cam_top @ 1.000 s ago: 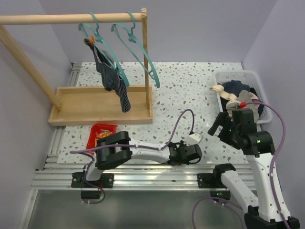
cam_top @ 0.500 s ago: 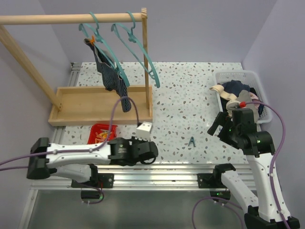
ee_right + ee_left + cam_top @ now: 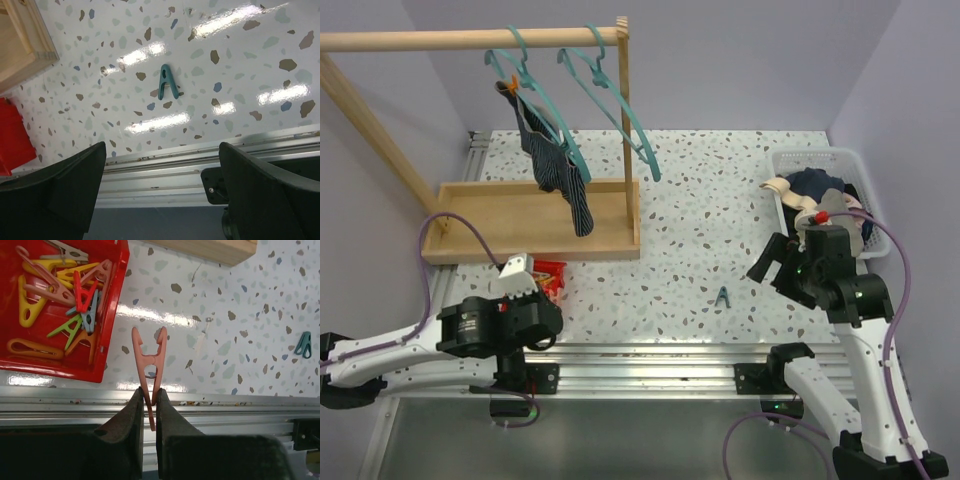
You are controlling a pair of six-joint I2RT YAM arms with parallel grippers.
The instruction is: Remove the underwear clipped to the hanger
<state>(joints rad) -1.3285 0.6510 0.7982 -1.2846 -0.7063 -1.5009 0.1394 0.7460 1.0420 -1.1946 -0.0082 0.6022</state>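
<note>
A wooden rack (image 3: pixel 470 40) stands at the far left of the speckled counter (image 3: pixel 720 200), with a shallow wooden base (image 3: pixel 500 215) under its rail. Two teal hangers hook over the rail. The right hanger (image 3: pixel 620 110) is bare and hangs close beside the rack's post.

The underwear (image 3: pixel 555 165) is on the left hanger (image 3: pixel 525 75). It is dark navy with thin pale stripes, held at its upper end by an orange peg (image 3: pixel 507 87). It droops in a narrow, twisted strip down along the hanger's arm, and its lower end hangs in front of the base's near wall.

A red tray (image 3: pixel 55 367) near the counter's front edge holds loose pegs (image 3: pixel 75 295) in yellow, red, green, orange and pink. A teal peg (image 3: pixel 168 81) lies alone on the counter. At the far right, a white basket (image 3: pixel 790 160) holds a beige cloth (image 3: pixel 782 188) on dark cloth.

The left tool (image 3: pixel 150 392) is raised, just beside the red tray, pinched narrow on the tail of a pink peg (image 3: pixel 150 365). The right tool (image 3: pixel 162 165) stands wide with nothing in it, near the basket. Both are well apart from the underwear.
</note>
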